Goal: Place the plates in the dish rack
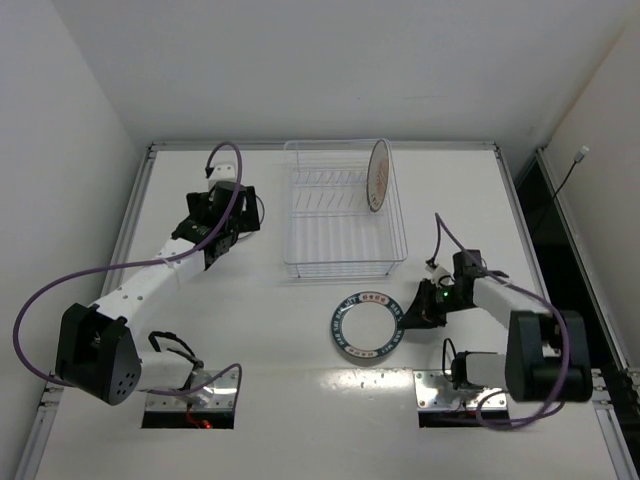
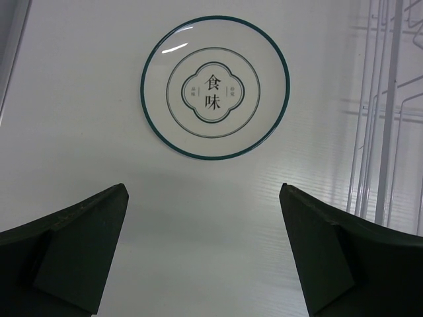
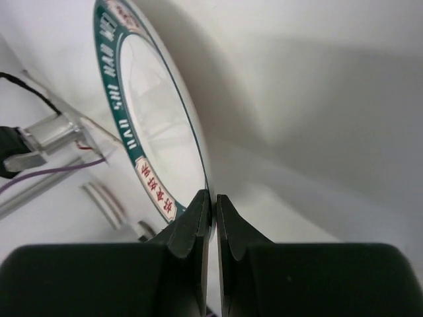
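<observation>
White with thin dark rings, the ringed plate lies flat on the table, left of the dish rack. The left arm stretches forward along the table's left side. The left gripper hangs above that plate, jaws spread wide, touching nothing. In the rack's far right corner the striped plate stands on edge, its face turned left. Nearer, the teal-rimmed plate lies in front of the rack. The right arm folds inward, and the right gripper pinches that plate's right rim.
</observation>
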